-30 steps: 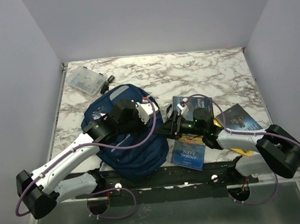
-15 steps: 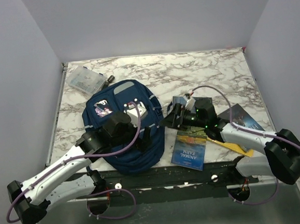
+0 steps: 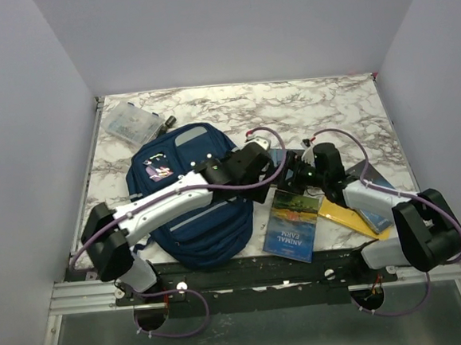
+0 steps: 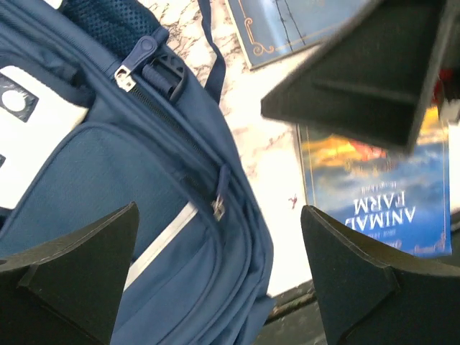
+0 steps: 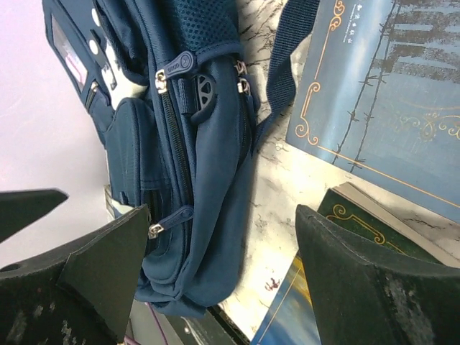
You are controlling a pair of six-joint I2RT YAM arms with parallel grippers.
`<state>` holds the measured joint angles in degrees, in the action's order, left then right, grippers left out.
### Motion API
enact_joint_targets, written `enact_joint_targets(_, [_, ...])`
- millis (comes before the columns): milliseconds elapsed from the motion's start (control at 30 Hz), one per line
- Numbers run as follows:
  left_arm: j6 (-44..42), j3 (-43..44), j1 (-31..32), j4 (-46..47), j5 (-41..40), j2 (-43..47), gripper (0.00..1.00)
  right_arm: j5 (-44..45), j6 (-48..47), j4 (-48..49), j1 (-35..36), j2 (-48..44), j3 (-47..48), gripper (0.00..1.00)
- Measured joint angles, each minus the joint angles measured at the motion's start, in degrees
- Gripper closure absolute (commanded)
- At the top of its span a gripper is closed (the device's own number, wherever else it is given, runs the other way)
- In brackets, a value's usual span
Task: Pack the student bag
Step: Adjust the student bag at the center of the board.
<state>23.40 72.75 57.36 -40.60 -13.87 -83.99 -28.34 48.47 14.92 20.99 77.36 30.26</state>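
Note:
The student bag (image 3: 186, 198) lies flat on the marble table (image 3: 313, 106), navy with grey stripes, its white patch toward the back. In the wrist views its zips look closed (image 4: 129, 180) (image 5: 194, 144). My left gripper (image 3: 266, 155) hangs open over the bag's right edge (image 4: 219, 284), nothing between its fingers. My right gripper (image 3: 288, 173) is open too (image 5: 230, 277), just right of the left one, above the strip of table between the bag and the books. The tip of each gripper shows in the other's wrist view.
An "Animal Farm" book (image 3: 292, 225) (image 4: 381, 194) lies right of the bag. A dark blue book with gold ornament (image 5: 381, 93), a green one (image 5: 366, 223) and a yellow one (image 3: 341, 212) lie around the right arm. A clear plastic box (image 3: 131, 123) sits at the back left.
My left gripper has let go, opened and swung right from on top of the bag to its right edge. The bag has settled flat. The right gripper drew slightly right.

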Motion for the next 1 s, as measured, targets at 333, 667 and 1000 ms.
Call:
enact_joint_targets(333, [4.13,7.15,3.17,-5.46,-10.05,-19.89,0.23,2.05,-0.28,2.51,-1.49,2.45,-1.49,0.15])
enact_joint_targets(667, [6.86,1.55,3.13,-2.58,-17.03,-19.89,1.0,0.11,0.59,6.49,-1.51,6.69,-2.29,0.15])
enact_joint_targets(1000, [5.55,-8.31,1.6,1.57,-16.85,-3.78,1.0,-2.54,0.92,9.07,-1.51,7.89,-2.14,0.19])
